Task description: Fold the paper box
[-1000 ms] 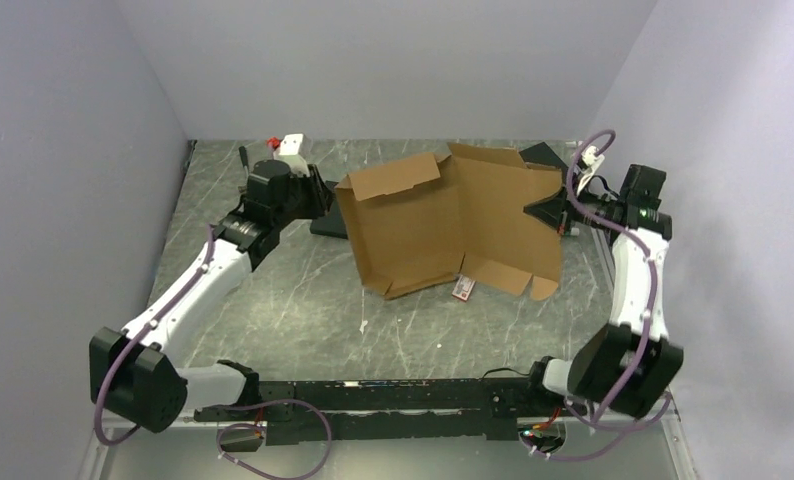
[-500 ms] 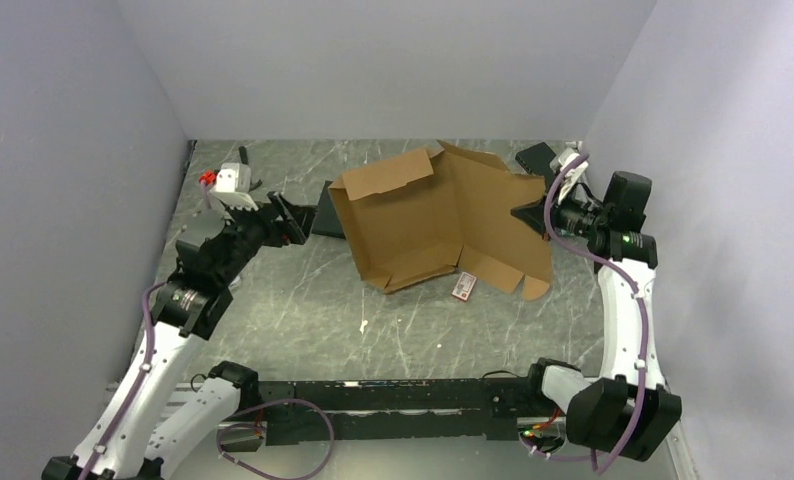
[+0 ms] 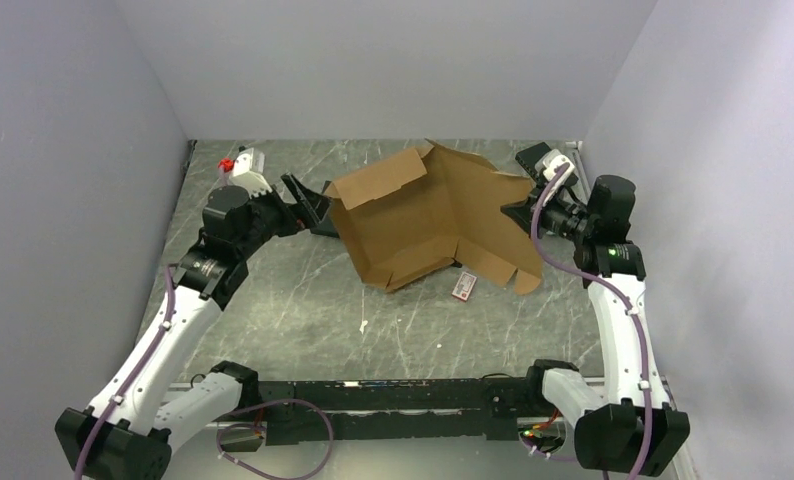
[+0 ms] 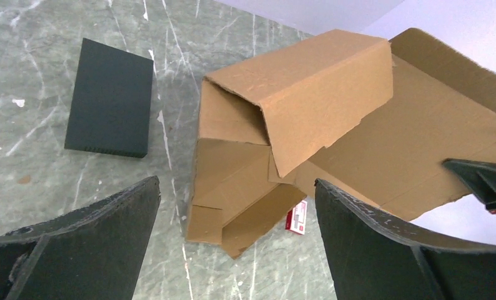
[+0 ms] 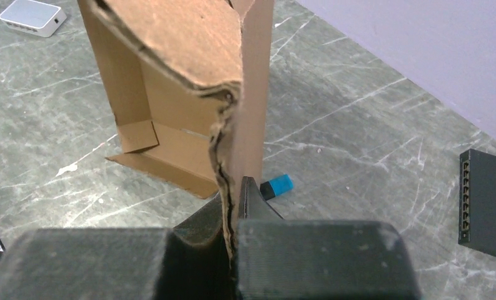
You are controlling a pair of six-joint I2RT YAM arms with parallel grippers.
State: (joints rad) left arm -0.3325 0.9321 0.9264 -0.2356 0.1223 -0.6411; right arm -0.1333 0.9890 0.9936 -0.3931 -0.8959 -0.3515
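The box looks only half-folded, flaps loose, right hand pinching its 3 o'clock edge, left hand wide at 9 o'clock.

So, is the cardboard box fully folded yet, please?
Partly folded: the cardboard box has one wall raised, its wide panel spread open, pinched by the right end effector.

Counter middle: your paper box.
Its left: flat box and your left claw.
Its right edge: inside your right claw.
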